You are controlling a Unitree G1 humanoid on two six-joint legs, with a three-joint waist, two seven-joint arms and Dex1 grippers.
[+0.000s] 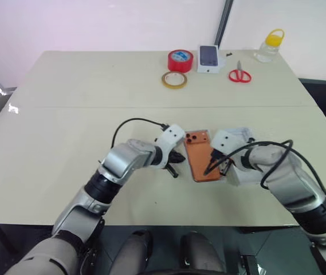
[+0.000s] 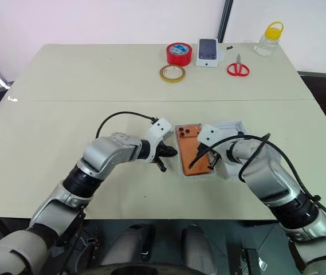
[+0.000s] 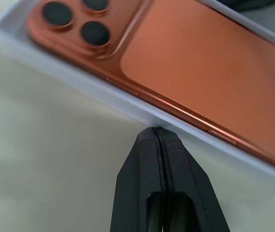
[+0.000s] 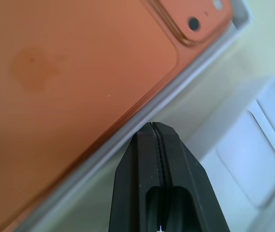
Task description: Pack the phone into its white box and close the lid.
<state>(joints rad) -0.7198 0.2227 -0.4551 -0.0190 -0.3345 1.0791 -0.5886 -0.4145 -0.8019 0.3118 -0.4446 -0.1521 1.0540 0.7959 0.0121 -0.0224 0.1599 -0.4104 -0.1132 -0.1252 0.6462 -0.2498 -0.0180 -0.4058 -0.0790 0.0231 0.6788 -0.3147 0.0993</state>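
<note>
Jaws closed on both grippers, flanking the box.
Phone (image 2: 192, 150) lying back-up inside box (image 3: 127, 108) on near table; left gripper (image 3: 157, 133) and right gripper (image 4: 151, 126) pressed against opposite walls, probably squaring it; lid (image 2: 231, 150) waiting just right.

Phone (image 4: 69, 96) edges cropped; white box (image 3: 127, 104) rim perhaps blurred.
</note>
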